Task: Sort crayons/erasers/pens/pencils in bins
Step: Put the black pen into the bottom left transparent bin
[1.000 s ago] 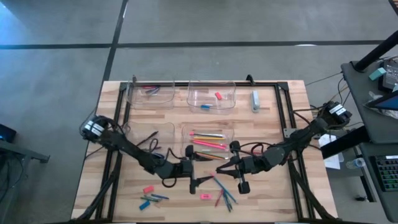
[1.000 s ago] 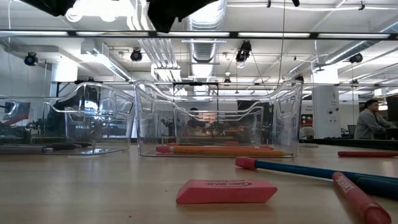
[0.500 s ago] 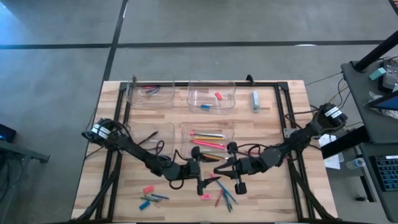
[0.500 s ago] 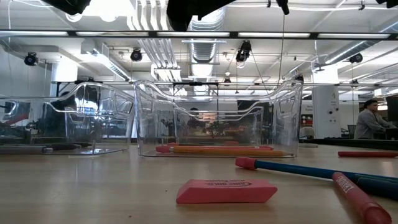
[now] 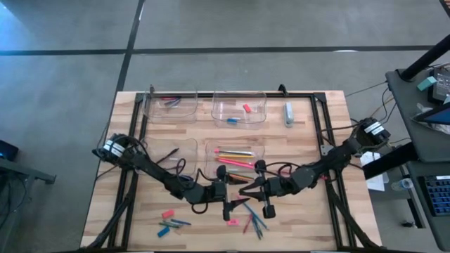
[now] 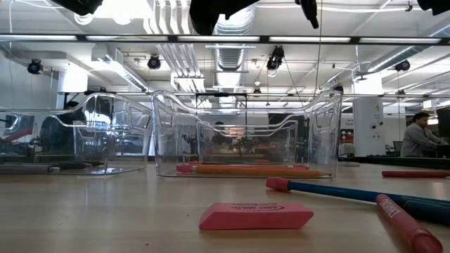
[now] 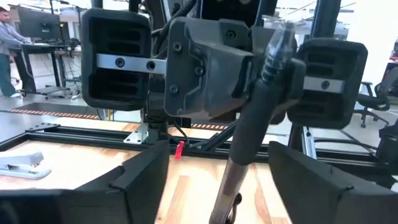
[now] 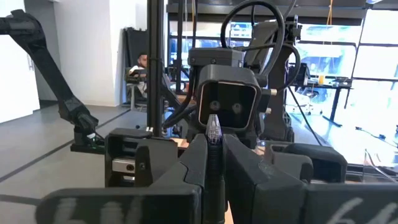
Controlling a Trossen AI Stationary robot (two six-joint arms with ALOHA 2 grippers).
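1. Change: over the last second both arms have closed in on each other above the table's front middle. The pen now stands between the spread fingers of the left gripper, which do not yet touch it.
2. The right gripper is clenched on the pen and holds it roughly upright.
3. Meaning: treat this as a handover about to complete. The pen is not yet sorted.
4. Pen: slim, dark matte barrel with a clear, glossy tip.
5. Bins: clear, thin-walled tubs with rounded corners. The pencil bin lies just behind the grippers. The far-left bin holds dark sticks, probably pens; the high view is too coarse to confirm.
6. Table: pale wooden planks in a black metal frame.
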